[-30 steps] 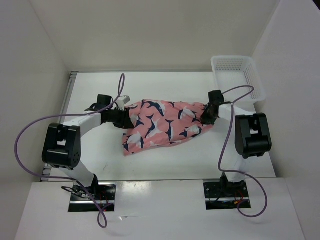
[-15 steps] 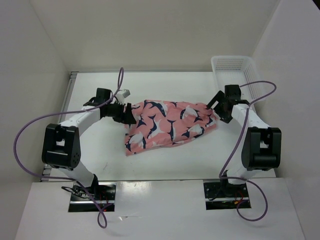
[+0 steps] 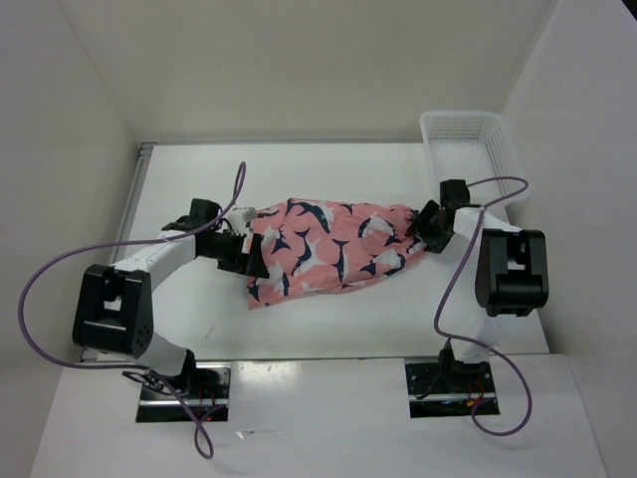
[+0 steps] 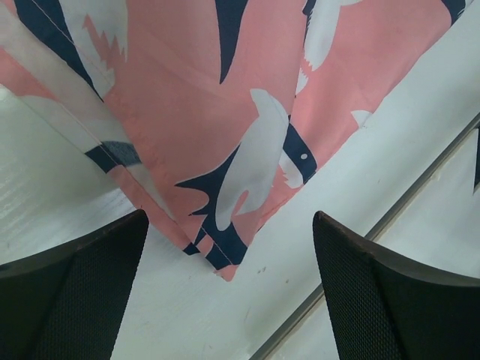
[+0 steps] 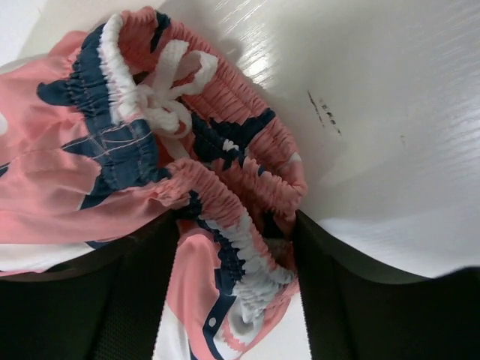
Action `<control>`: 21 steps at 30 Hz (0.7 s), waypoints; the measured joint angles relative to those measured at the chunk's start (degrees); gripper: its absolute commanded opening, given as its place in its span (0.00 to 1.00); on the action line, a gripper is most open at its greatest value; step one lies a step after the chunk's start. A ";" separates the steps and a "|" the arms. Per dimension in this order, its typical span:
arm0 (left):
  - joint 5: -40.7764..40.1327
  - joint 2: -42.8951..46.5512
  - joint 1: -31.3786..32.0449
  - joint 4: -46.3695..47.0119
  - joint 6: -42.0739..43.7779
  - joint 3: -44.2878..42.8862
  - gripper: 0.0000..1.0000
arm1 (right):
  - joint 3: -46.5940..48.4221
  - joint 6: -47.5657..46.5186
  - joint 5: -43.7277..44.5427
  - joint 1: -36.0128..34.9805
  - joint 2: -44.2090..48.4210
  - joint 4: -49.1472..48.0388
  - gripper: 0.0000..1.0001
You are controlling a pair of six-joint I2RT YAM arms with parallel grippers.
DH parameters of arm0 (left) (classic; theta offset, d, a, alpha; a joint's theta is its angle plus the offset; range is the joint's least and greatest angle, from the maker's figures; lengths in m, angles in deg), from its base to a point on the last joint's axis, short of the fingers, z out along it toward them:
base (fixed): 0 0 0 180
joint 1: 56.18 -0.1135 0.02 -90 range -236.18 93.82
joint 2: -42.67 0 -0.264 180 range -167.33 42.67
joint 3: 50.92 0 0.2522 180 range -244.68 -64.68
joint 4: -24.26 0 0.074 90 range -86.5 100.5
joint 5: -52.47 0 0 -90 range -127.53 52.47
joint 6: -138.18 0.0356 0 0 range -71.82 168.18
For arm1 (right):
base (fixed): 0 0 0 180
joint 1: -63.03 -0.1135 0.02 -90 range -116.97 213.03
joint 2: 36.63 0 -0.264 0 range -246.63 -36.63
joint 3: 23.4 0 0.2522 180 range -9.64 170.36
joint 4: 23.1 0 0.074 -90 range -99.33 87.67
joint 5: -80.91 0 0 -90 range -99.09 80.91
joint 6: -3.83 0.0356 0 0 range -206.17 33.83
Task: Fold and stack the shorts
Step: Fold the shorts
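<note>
Because the shorts [image 3: 333,254] lie spread between your 2 arms, you seemingly take 1 end each: left gripper [image 4: 230,232] gapes wide around the hem corner [image 4: 217,262], holding nothing; right gripper [image 5: 236,225] straddles the bunched waistband [image 5: 225,191], grip unclear.

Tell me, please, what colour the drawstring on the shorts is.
White drawstring on the shorts; right wrist view.

Shorts [image 4: 225,90] cut off at top edge, left wrist view; right hand [image 5: 236,300] grip unclear.
</note>
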 measured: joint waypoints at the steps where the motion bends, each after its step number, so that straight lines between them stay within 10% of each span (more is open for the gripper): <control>1: -0.02 0.00 0.00 0.31 0.00 0.00 0.97 | -0.02 0.04 -0.37 0.00 -0.31 -0.46 0.62; 7: -0.07 -3.26 0.00 4.35 -0.04 -0.04 0.91 | -0.07 0.63 -1.81 0.02 -2.23 -2.08 0.04; 16: -2.69 -8.28 -0.68 5.35 -0.13 -7.39 0.89 | -3.54 5.57 -3.58 -4.96 3.91 -1.88 0.00; 21: -3.02 -10.19 -2.05 6.47 -0.15 -14.84 0.91 | -6.14 12.87 -4.61 -20.20 12.87 -1.79 0.88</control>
